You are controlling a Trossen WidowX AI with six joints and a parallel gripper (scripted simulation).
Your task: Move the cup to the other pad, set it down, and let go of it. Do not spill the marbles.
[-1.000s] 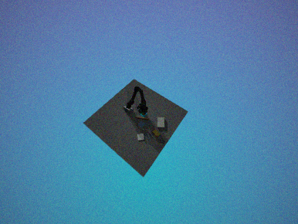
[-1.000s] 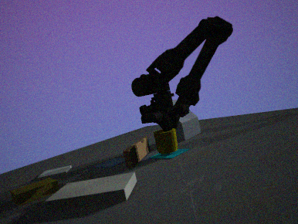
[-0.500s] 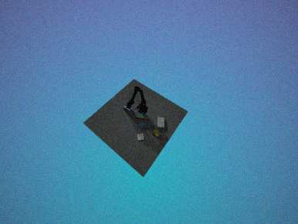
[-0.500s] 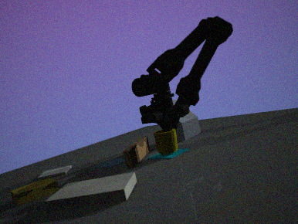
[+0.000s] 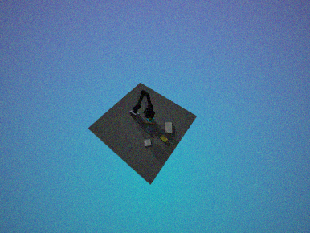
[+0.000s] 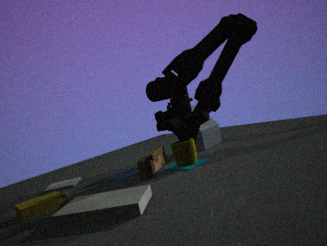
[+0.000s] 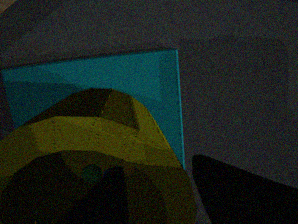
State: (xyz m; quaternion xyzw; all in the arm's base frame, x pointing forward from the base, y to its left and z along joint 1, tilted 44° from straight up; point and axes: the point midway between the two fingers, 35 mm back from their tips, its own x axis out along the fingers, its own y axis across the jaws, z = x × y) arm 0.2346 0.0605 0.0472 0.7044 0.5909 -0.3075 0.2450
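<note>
Yellow cup (image 6: 184, 152) stands upright on the teal pad (image 6: 199, 163), its base on the pad's surface; in the wrist view the cup (image 7: 87, 143) fills the lower left with the teal pad (image 7: 143, 83) showing beyond its rim. Inside of the cup is dark, but a green marble can be made out. No readable writing or labels anywhere.

Gripper (image 6: 183, 135) sits right above the cup's top, jaws partly spread, loosened off the cup wall, gripping nothing. One dark finger (image 7: 246, 209) shows at lower right in the wrist view, just apart from the cup.

Arm (image 6: 212, 59) is folded in a sharp inverted V, elbow high, wrist pointing down.

Around it: brown block (image 6: 152, 162) just beside the pad, grey box (image 6: 208, 133) behind, flat white slab (image 6: 108, 201) and yellow block (image 6: 40, 204) nearer the camera, all on the dark table (image 6: 263, 191).
</note>
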